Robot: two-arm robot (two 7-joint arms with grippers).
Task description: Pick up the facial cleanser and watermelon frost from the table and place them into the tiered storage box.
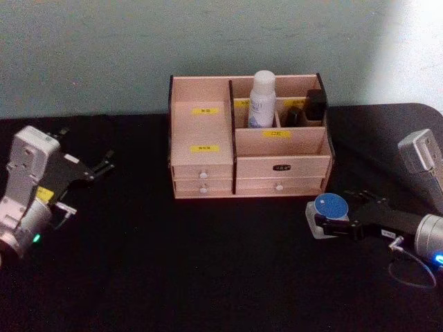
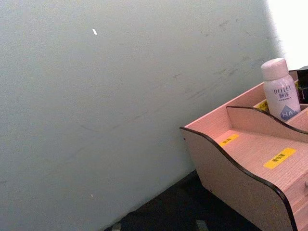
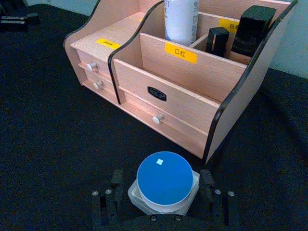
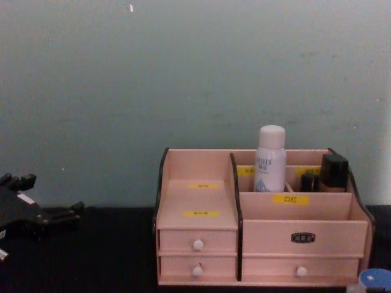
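Two fingers of the right gripper (image 1: 332, 220) straddle the watermelon frost (image 3: 164, 179), which sits on the tabletop (image 1: 208, 263) near the tiered storage box's (image 1: 208, 169) right front corner. The facial cleanser (image 1: 262, 97) stands upright in a rear compartment. The left gripper (image 1: 88, 181) hangs well to the left, fingers apart.

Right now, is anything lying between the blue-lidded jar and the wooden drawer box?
Nothing. Only bare black table separates the watermelon frost from the front of the tiered storage box, shown best in the right wrist view.
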